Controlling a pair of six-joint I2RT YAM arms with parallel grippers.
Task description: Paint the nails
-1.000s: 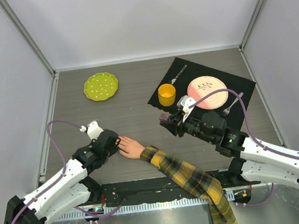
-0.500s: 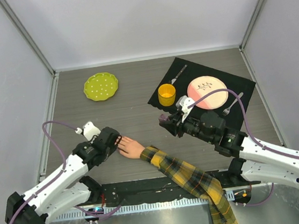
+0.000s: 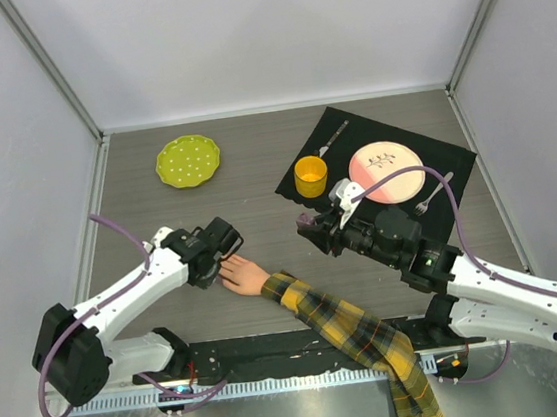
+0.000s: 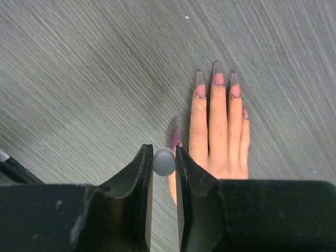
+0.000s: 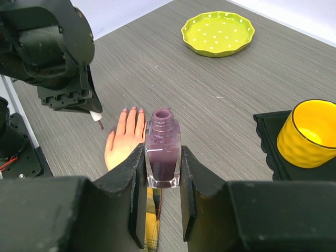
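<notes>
The pale mannequin hand (image 3: 243,274) lies flat on the table, its yellow-and-black plaid sleeve (image 3: 358,335) running to the near edge. In the left wrist view the finger nails (image 4: 218,77) are long and pink with clear tips; the thumb nail (image 4: 176,138) is purple. My left gripper (image 3: 223,251) is shut on the grey brush cap (image 4: 164,161), just above the thumb side of the hand. The brush (image 5: 97,120) points down beside the thumb. My right gripper (image 3: 311,231) is shut on an open bottle of purple polish (image 5: 163,157), held upright right of the hand.
A green dotted plate (image 3: 188,160) sits far left. A yellow cup (image 3: 311,176), a pink plate (image 3: 386,173) and two forks (image 3: 332,138) lie on a black mat (image 3: 455,163) at the far right. Grey walls close three sides.
My left arm has swung its elbow inward and its gripper has turned and shifted slightly toward the far side over the fingers. The right arm and the bottle have not moved.
</notes>
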